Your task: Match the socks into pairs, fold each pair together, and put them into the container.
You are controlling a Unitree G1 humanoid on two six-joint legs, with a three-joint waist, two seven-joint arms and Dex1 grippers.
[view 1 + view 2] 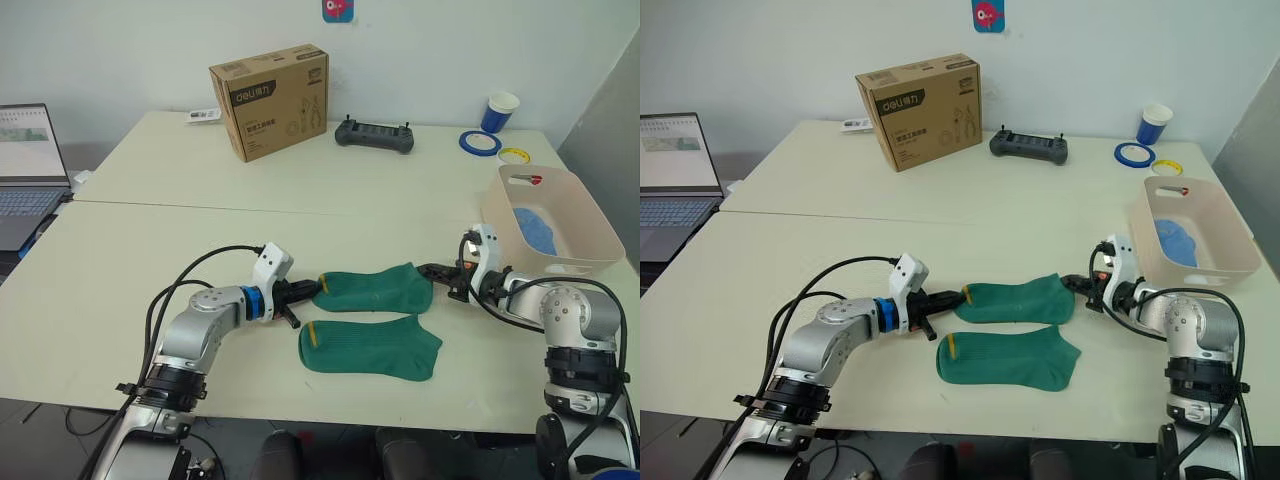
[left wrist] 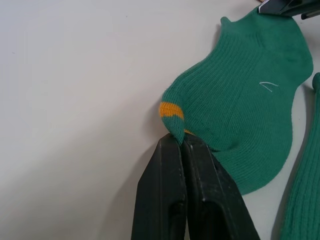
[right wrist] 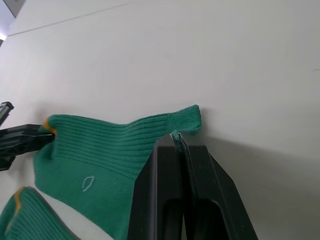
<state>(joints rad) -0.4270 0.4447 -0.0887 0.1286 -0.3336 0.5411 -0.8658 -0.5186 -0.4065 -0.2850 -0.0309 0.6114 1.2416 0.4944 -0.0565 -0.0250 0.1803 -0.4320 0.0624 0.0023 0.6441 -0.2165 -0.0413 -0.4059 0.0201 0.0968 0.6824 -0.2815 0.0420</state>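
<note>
Pale cream bench (image 1: 200, 230) against a white wall, matte and smooth, made of two tops butted together. Landmark is the upper green sock (image 1: 372, 288), lying flat near the front edge of the bench, ribbed knit with an orange toe band and a small stitched mark. Left claw (image 1: 307, 291) is pressed together on its orange-banded toe end; the left wrist view shows the black fingers (image 2: 170, 170) pinching a small tuck of fabric. Right claw (image 1: 436, 271) is pinched on the opposite cuff end, fingers closed on the cuff edge in the right wrist view. Judged: both ends are held so the sock can be lifted taut and laid over its mate, keeping it flat rather than bunched. Second green sock (image 1: 370, 347) lies just in front of the held one, nearly parallel, same orange band, close beside it but whether touching I cannot tell. Pink bin (image 1: 560, 222) sits to the right of and behind the held sock, thin rigid plastic, rounded corners, slot handle, with light blue fabric (image 1: 534, 229) already inside, likely a finished pair. Well behind the sock: brown cardboard box (image 1: 270, 100) with black print, black controller (image 1: 374, 135), blue paper cup (image 1: 500, 111), blue tape ring (image 1: 480, 142). Laptop (image 1: 28, 165) far to the left.
</note>
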